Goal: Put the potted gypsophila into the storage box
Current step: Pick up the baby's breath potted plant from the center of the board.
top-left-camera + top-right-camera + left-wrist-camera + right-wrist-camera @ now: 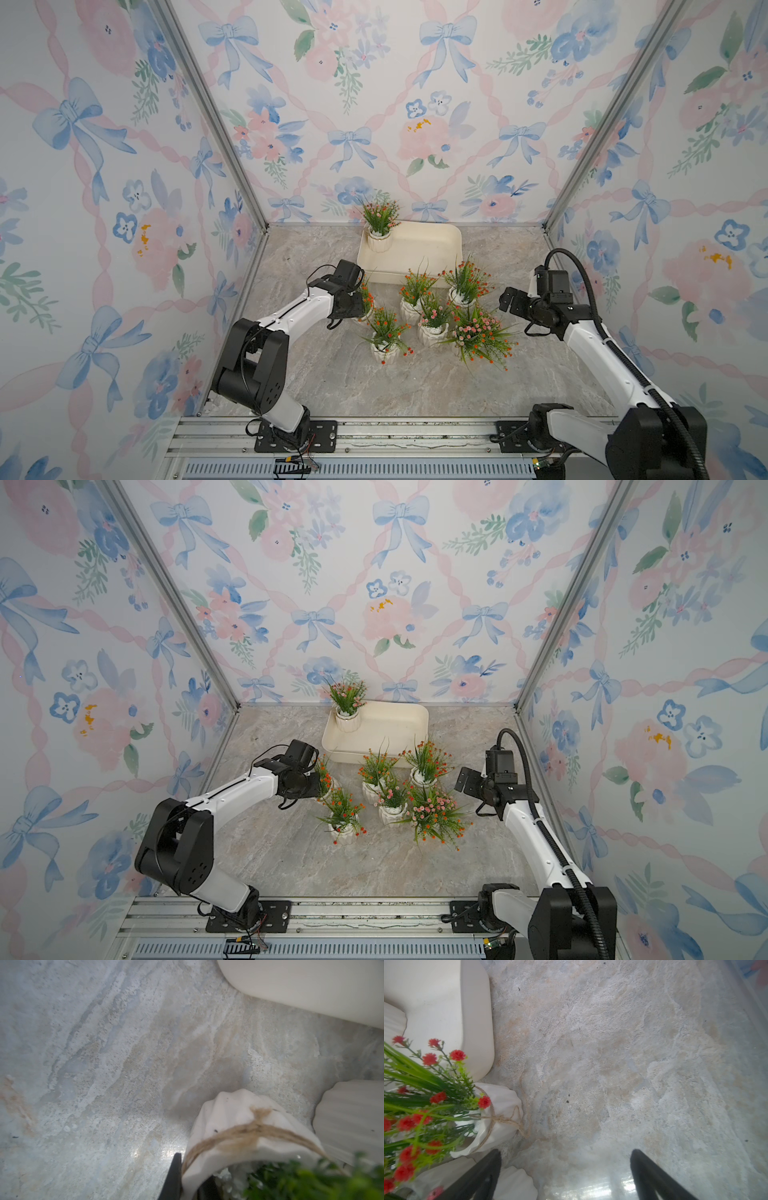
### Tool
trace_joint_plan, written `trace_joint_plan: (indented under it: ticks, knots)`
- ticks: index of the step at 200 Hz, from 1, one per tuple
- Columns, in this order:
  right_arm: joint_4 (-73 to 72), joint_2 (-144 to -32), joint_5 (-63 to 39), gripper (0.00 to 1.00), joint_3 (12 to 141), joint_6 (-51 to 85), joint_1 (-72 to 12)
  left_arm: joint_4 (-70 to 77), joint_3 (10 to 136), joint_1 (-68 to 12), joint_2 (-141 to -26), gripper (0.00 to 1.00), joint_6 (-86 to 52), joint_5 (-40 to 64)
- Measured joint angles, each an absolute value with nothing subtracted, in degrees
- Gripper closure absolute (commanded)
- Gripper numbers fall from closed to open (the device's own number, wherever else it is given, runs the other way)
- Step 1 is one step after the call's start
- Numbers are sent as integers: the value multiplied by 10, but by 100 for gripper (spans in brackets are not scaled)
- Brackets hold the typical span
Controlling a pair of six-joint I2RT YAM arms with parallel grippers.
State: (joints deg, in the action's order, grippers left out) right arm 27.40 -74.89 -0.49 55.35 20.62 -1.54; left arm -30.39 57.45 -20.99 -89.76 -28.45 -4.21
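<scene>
My left gripper [191, 1180] is shut on the rim of a white ribbed pot [239, 1122] tied with twine, one finger outside the rim and one inside. In both top views this potted gypsophila [367, 297] has orange blossoms and stands just in front of the storage box's left front corner, half hidden by the left wrist. The cream storage box [428, 249] [395, 725] sits at the back with one pink-flowered pot [380, 239] in its left rear corner. My right gripper [509, 300] [564, 1167] is open and holds nothing, right of the pot cluster.
Several more pots stand clustered in front of the box: orange ones [413, 307] [462, 296] [384, 349] and pink ones [433, 328] [480, 332]. A red-flowered pot [502, 1109] is close to my right gripper's finger [483, 1174]. Floral walls close in three sides.
</scene>
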Motion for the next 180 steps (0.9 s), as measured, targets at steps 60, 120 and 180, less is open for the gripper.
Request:
trace_joint_plan:
  ticks: [60, 120, 180]
  knots:
    - [274, -749, -5, 2, 554, 206, -15, -341, 594, -210, -898, 100, -274, -52]
    - [274, -749, -10, 2, 554, 206, -15, -375, 661, -210, -897, 100, -253, -72]
    - [275, -751, -13, 2, 554, 206, -15, -396, 762, -210, -905, 100, -225, -97]
